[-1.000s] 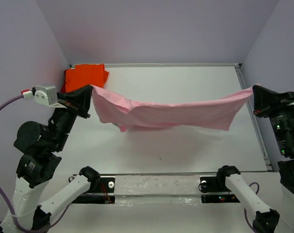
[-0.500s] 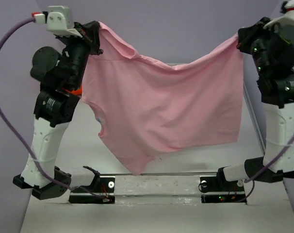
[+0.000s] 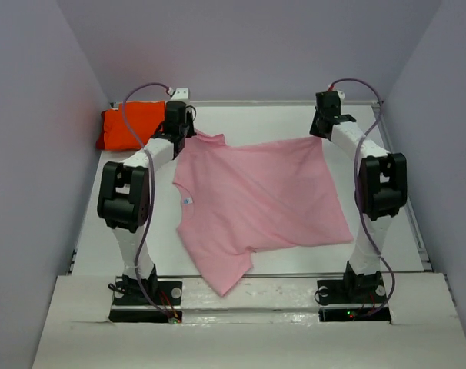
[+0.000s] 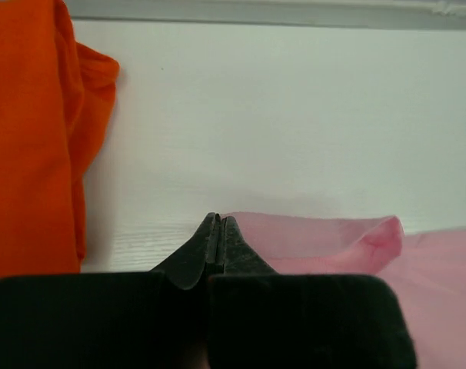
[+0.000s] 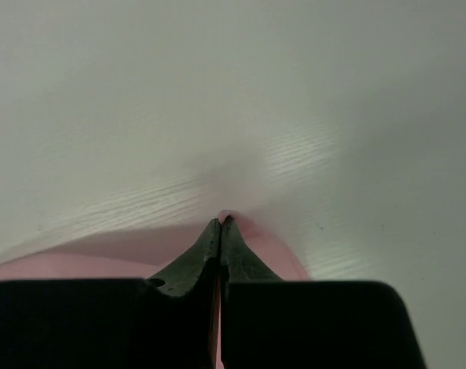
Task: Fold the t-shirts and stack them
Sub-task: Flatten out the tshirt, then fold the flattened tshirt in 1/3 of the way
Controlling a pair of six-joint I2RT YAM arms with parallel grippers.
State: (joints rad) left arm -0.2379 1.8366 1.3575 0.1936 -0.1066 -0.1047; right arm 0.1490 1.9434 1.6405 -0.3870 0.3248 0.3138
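The light pink t-shirt (image 3: 256, 200) is spread out over the table, its far edge held up between my two grippers. My left gripper (image 3: 185, 138) is shut on the shirt's far left corner; in the left wrist view the pressed jaws (image 4: 218, 217) meet pink cloth (image 4: 333, 238) running off to the right. My right gripper (image 3: 319, 135) is shut on the far right corner, with a bit of pink cloth (image 5: 271, 250) peeking out at its tip (image 5: 222, 219). The bright orange t-shirt (image 3: 131, 127) sits folded in the far left corner, just left of my left gripper (image 4: 25, 138).
Both arms reach out long over the white table (image 3: 294, 123) along the shirt's two sides. A near corner of the pink shirt (image 3: 224, 283) hangs over the table's front edge onto the base rail. Lavender walls close in the back and sides.
Both arms swung the hanging pink shirt up, then forward and down. It is now spread out over the table, its far edge held above it, with the grippers low at the far side, still shut.
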